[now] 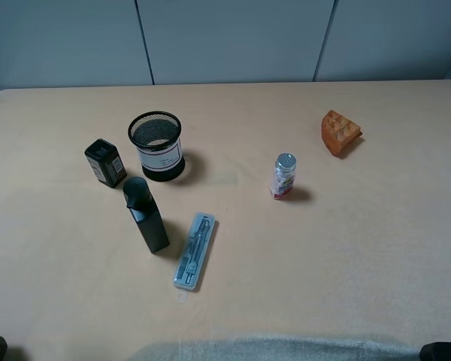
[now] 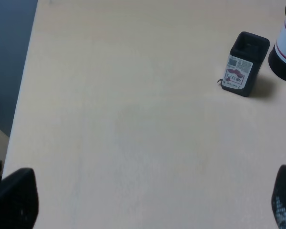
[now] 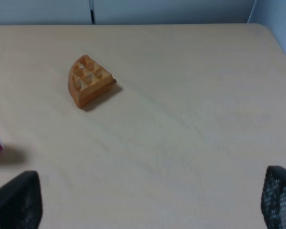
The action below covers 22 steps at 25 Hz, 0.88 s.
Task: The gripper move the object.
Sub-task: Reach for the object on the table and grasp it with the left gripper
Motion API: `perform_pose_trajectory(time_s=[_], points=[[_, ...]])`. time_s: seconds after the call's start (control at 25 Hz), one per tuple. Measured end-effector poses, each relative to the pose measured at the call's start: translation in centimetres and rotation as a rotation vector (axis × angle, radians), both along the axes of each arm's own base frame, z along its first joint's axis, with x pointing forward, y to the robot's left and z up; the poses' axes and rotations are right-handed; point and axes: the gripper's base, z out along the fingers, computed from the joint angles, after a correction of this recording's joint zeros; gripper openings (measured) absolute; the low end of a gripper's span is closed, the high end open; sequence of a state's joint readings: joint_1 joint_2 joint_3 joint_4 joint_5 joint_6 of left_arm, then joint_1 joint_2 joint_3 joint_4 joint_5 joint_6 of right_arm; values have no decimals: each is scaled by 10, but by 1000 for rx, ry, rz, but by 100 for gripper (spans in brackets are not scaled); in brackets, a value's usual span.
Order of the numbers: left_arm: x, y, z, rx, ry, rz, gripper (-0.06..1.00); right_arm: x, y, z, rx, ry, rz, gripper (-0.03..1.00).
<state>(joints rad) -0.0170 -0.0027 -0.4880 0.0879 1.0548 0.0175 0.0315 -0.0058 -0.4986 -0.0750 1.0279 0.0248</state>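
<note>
Object [image 1: 105, 162] upright beside mesh cup [image 1: 158, 156]; left gripper [image 2: 150, 199] apparently spread wide

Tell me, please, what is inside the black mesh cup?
Nothing sticks out above the rim of the mesh cup; only its dark mesh inner wall shows. Its floor is hidden by the near wall.

Before me spreads a pale beige tabletop [image 1: 346, 256], matte and softly, evenly lit, its far left corner rounded. Beyond its far edge stands a light grey-blue wall [image 1: 233, 37] of flat panels, split by 2 dark vertical seams [image 1: 143, 37].
</note>
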Motion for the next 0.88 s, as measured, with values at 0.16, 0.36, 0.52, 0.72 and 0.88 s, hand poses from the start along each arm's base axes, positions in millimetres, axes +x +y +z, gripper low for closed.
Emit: perform_pose_trajectory(time_s=[0.16,0.36,0.52,0.72,0.88], points=[[0,0,0,0,0,0,98,0,0,0,0,0,0,69],[0,0,0,0,0,0,98,0,0,0,0,0,0,69],[0,0,0,0,0,0,98,0,0,0,0,0,0,69],[0,0,0,0,0,0,98,0,0,0,0,0,0,69],[0,0,0,0,0,0,98,0,0,0,0,0,0,69]])
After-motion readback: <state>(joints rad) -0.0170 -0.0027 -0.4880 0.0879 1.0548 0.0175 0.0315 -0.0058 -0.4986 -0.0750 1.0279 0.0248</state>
